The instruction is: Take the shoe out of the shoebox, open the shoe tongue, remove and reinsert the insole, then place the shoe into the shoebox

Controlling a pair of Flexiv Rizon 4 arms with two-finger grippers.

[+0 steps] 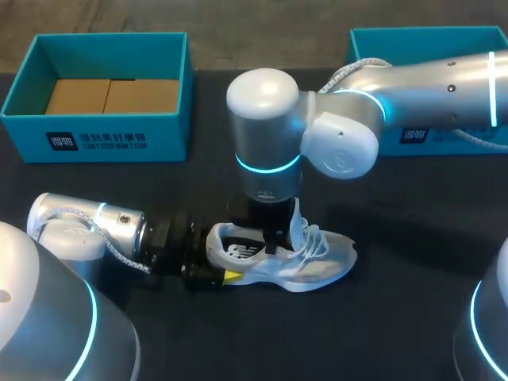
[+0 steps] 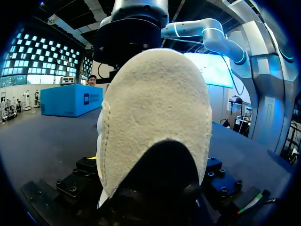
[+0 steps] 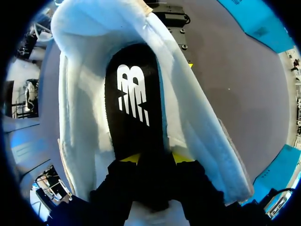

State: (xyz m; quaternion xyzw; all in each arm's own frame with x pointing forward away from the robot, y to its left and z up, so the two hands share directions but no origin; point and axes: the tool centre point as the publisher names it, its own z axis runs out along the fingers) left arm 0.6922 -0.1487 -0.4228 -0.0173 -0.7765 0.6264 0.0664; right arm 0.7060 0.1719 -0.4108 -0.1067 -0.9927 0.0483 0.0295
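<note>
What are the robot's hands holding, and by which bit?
The right hand is about to pinch the black insole, just toe-side of its logo, inside the white shoe. The left hand is at the heel; grip hidden.

Left arm [image 1: 87, 226] low, level, left gripper [image 1: 218, 274] pointing toward the middle; right arm [image 1: 413, 87] stretched past the middle, wrist vertical, right gripper [image 3: 155, 158] pointing straight down, both yellow tips apart over the insole [image 3: 134, 99].
</note>
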